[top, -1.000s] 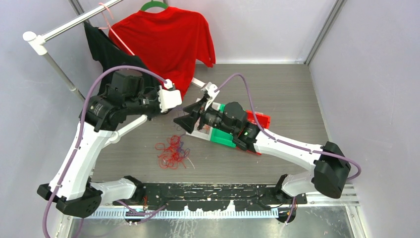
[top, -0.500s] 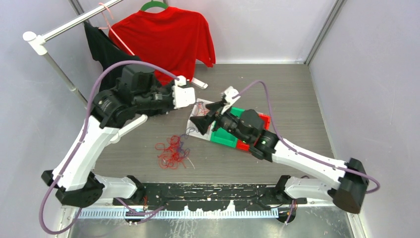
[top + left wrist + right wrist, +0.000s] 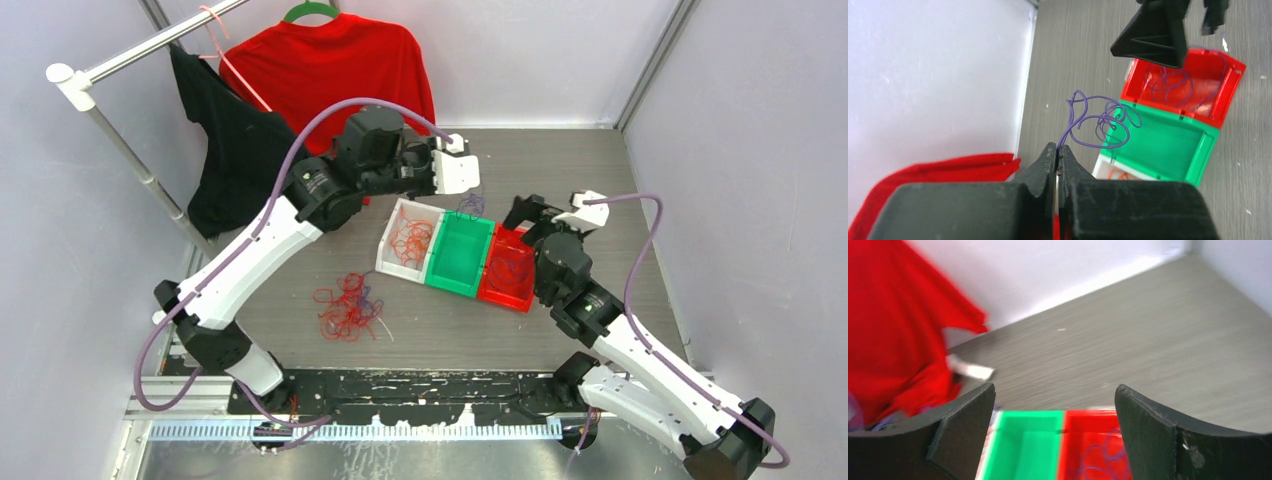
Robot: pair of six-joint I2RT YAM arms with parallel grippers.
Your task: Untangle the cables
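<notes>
Pinching purple wire (image 3: 1100, 120) in shut left fingers (image 3: 1040, 165) beside red bin (image 3: 1173, 111); nothing in wide-open right fingers (image 3: 963, 425) above it. Might drop into green bin (image 3: 1198, 155) if let go early.

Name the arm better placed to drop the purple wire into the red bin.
Left: the left end effector is shut on the purple wire; the right end effector, by the red bin, stands open, empty.

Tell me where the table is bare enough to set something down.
The table is bare in the far right corner, behind the red bin, and along the near strip between the wire tangle and the right arm. The green bin is empty. It's crowded above the bins, where the shut left gripper holds a purple wire and the open right gripper hovers.
</notes>
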